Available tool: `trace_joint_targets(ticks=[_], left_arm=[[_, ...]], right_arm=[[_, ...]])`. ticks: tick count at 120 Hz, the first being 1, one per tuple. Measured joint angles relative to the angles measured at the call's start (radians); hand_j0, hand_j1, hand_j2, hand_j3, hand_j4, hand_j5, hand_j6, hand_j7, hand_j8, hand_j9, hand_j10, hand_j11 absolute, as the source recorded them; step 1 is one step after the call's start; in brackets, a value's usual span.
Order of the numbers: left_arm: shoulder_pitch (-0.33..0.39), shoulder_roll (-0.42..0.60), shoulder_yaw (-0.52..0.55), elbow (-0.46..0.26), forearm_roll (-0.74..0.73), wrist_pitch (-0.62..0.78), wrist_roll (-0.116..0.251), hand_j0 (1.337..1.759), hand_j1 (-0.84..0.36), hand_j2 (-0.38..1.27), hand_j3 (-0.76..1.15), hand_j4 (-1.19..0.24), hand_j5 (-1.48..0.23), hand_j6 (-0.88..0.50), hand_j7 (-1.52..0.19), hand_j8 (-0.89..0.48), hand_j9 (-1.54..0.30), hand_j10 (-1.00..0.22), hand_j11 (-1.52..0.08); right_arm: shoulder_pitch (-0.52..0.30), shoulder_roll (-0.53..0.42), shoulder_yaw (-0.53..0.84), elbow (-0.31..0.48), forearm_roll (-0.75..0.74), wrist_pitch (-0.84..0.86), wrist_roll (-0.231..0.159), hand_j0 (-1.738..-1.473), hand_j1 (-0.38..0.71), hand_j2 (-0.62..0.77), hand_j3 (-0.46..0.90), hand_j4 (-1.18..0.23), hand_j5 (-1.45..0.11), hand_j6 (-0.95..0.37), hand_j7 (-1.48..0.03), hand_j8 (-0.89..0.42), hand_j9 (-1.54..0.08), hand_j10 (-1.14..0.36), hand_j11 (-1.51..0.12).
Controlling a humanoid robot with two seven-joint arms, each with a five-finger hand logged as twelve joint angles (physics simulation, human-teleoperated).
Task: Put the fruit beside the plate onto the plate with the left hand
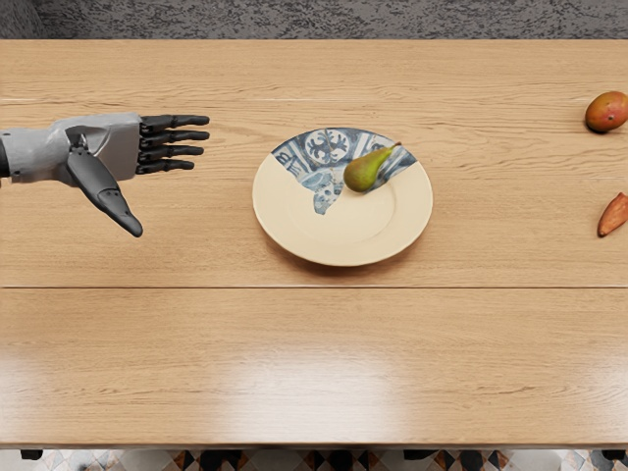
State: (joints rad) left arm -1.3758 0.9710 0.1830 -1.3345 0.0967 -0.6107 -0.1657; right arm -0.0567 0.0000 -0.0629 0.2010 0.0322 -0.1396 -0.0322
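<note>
**Left hand open over the table, pear lying on the plate**

The left hand (130, 152) is reaching in from the left edge and hovering over bare wood. It is holding and touching nothing. Its four dark, segmented fingers (179, 136) are stretching out straight and close together toward the plate, while the thumb (106, 193) is angling down and away from them, so the hand is standing wide open. The palm shell and forearm are showing a matte grey, hard-looking surface.

A clear strip of table is separating the fingertips from the plate (368, 234), which is sitting well apart to the hand's right. The plate is round, shallow and cream-coloured, with a blue-and-white patterned patch across its far part. The pear (365, 169), green and smooth, is lying on its side on the plate's far half, with its stem end pointing to the upper right.

The table (294, 353) is showing light wooden planks with fine grain and a soft sheen near the front edge. Broad open wood is lying before and behind the plate. Near the right edge, a rounded red-orange fruit (606, 111) and a slim reddish piece (612, 214) are resting well apart from the plate.
</note>
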Motion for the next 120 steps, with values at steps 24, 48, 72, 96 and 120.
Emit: trace_joint_targets(ticks=[24, 48, 72, 96, 120], left_arm=[[0.0, 0.0, 0.0, 0.0, 0.0, 0.0, 0.0, 1.658, 0.35, 0.0, 0.0, 0.0, 0.0, 0.0, 0.0, 0.0, 0.0, 0.0, 0.0], [0.0, 0.0, 0.0, 0.0, 0.0, 0.0, 0.0, 1.658, 0.35, 0.0, 0.0, 0.0, 0.0, 0.0, 0.0, 0.0, 0.0, 0.0, 0.0], [0.0, 0.0, 0.0, 0.0, 0.0, 0.0, 0.0, 1.658, 0.35, 0.0, 0.0, 0.0, 0.0, 0.0, 0.0, 0.0, 0.0, 0.0, 0.0], [0.0, 0.0, 0.0, 0.0, 0.0, 0.0, 0.0, 1.658, 0.35, 0.0, 0.0, 0.0, 0.0, 0.0, 0.0, 0.0, 0.0, 0.0, 0.0], [0.0, 0.0, 0.0, 0.0, 0.0, 0.0, 0.0, 1.658, 0.35, 0.0, 0.0, 0.0, 0.0, 0.0, 0.0, 0.0, 0.0, 0.0, 0.0]], right_arm=[[0.0, 0.0, 0.0, 0.0, 0.0, 0.0, 0.0, -1.658, -0.31, -0.01, 0.0, -0.03, -0.04, -0.03, -0.04, -0.03, -0.04, -0.03, -0.04], [0.0, 0.0, 0.0, 0.0, 0.0, 0.0, 0.0, -1.658, -0.31, -0.01, 0.0, -0.03, -0.04, -0.03, -0.04, -0.03, -0.04, -0.03, -0.04], [0.0, 0.0, 0.0, 0.0, 0.0, 0.0, 0.0, -1.658, -0.31, -0.01, 0.0, -0.03, -0.04, -0.03, -0.04, -0.03, -0.04, -0.03, -0.04], [0.0, 0.0, 0.0, 0.0, 0.0, 0.0, 0.0, -1.658, -0.31, -0.01, 0.0, -0.03, -0.04, -0.03, -0.04, -0.03, -0.04, -0.03, -0.04], [0.0, 0.0, 0.0, 0.0, 0.0, 0.0, 0.0, -1.658, -0.31, -0.01, 0.0, -0.03, -0.04, -0.03, -0.04, -0.03, -0.04, -0.03, -0.04]])
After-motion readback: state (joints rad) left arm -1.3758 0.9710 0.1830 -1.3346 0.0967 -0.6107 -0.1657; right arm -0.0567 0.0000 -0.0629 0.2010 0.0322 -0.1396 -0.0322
